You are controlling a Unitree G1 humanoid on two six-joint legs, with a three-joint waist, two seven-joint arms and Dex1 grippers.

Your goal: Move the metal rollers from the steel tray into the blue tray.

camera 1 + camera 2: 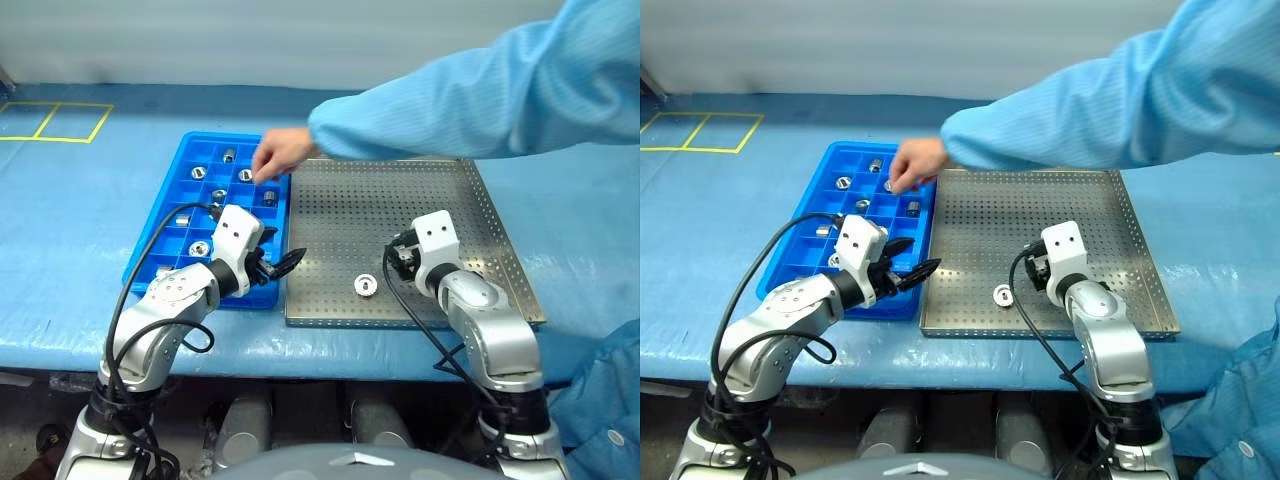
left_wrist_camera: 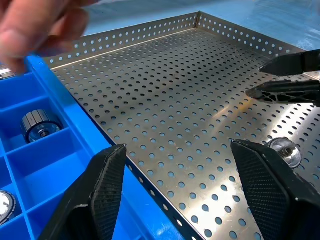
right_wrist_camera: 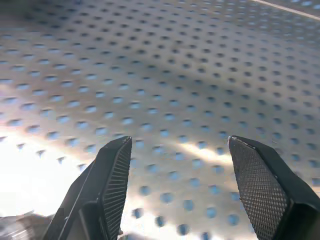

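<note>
Taking the steel tray [image 1: 440,300] as the landmark: 1 metal roller [image 1: 366,285] lies on its perforated floor close to the near rim, left of centre. The right gripper [image 3: 177,192] hangs just above that floor, right of the roller, its 2 fingers spread with nothing between them. The left gripper [image 1: 278,266] sits at the tray's near-left corner, over the edge where the blue tray [image 1: 170,235] butts against it, fingers likewise parted and empty. Several more rollers rest in separate compartments of the blue tray. Farther back, a person's hand [image 1: 280,155] in a light-blue sleeve [image 1: 470,100] reaches across the steel tray's far rim to the blue tray's far compartments.
</note>
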